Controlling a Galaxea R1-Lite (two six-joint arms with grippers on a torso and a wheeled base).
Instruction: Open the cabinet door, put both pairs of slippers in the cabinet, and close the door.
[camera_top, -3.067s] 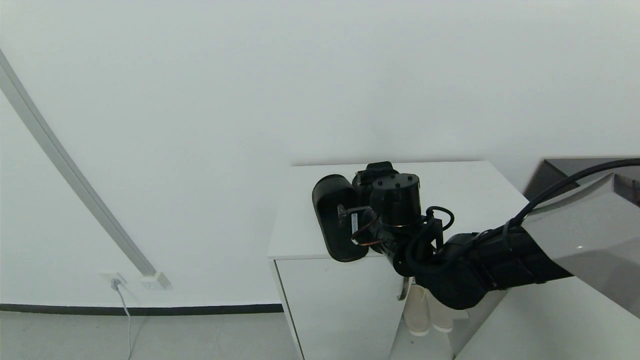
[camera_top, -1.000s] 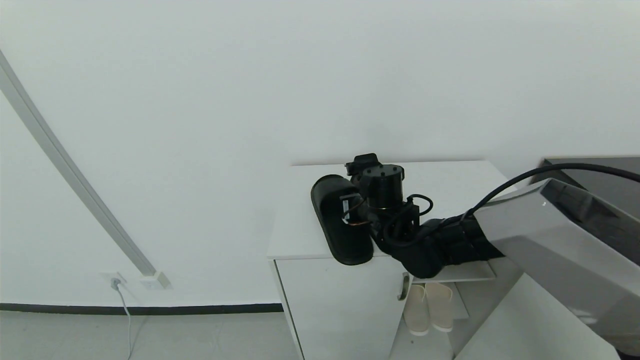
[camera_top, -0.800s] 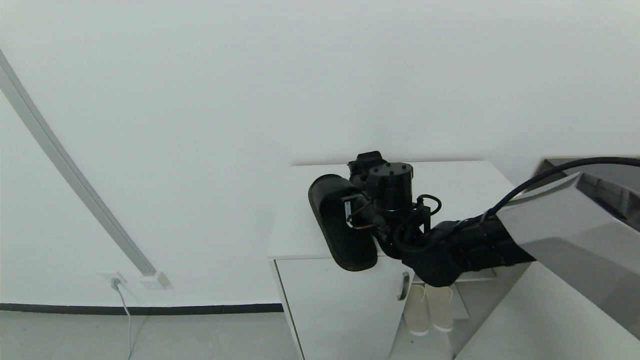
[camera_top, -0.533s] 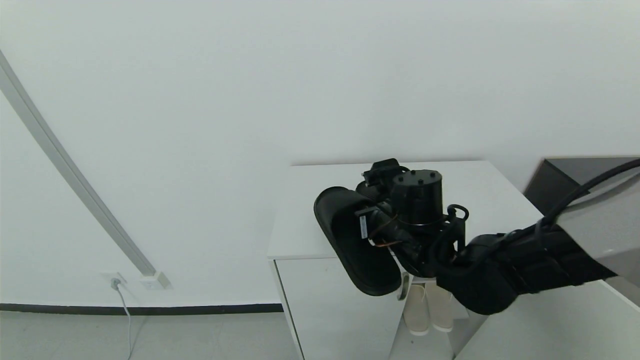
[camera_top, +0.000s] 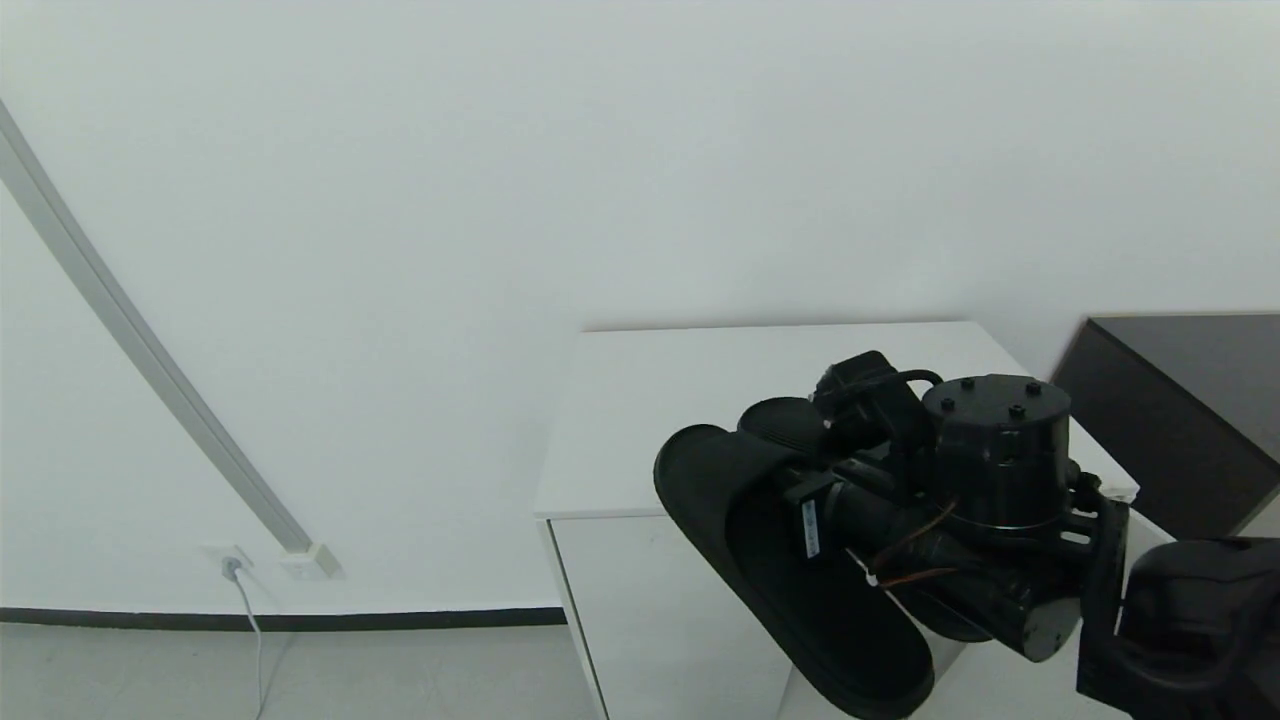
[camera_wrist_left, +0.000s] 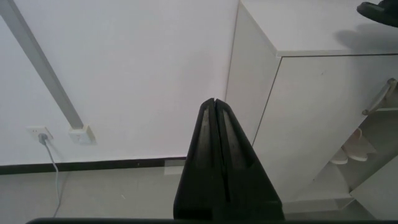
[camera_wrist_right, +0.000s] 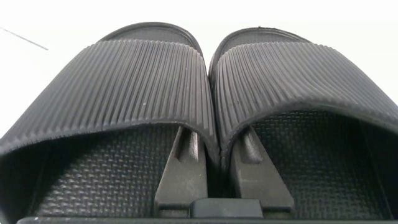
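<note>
Heads up: your right tool is clenched on the pair of black ribbed rubber slippers. There's one finger tucked under each strap, with the two inner edges pinched together. The pair hangs tilted in the air in front of the white cabinet, near its top front edge. Your left tool is squeezed closed on nothing and faces the cabinet. A pale beige pair of slippers sits on a low shelf inside the cabinet's open side.
</note>
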